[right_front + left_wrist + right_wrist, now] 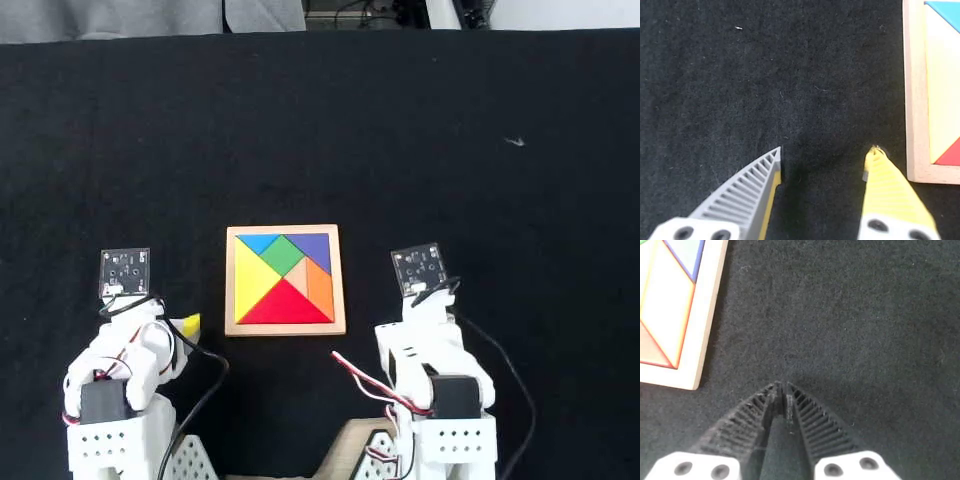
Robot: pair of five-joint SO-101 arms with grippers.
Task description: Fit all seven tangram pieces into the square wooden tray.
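High view first, and you're looking at a full board. The square wooden tray [285, 329] sits mid-table on the black cloth [450, 150], and I count seven colours packed inside: blue piece [257, 242], green piece [283, 255], purple piece [314, 248], yellow triangle [250, 282], red triangle [285, 306], orange piece [320, 286] and a pale tan piece [297, 275]. They lie flat, edge to edge, with no gap I can make out. Your left arm [125, 360] and right arm [435, 350] sit folded low on either side of the tray, near it but touching nothing.

Left wrist view now: your left gripper [826, 150] hangs over the cloth, fingers spread apart, nothing between them. The tray's rim runs just beside the yellow finger, with yellow and red seated behind it.

Right wrist view: your right gripper [782, 385] has its fingers pressed together on nothing, and the tray's corner is off to one side, apart from it.

My read is that the fitting looks finished. All seven appear seated, so nothing seems left for you to place.
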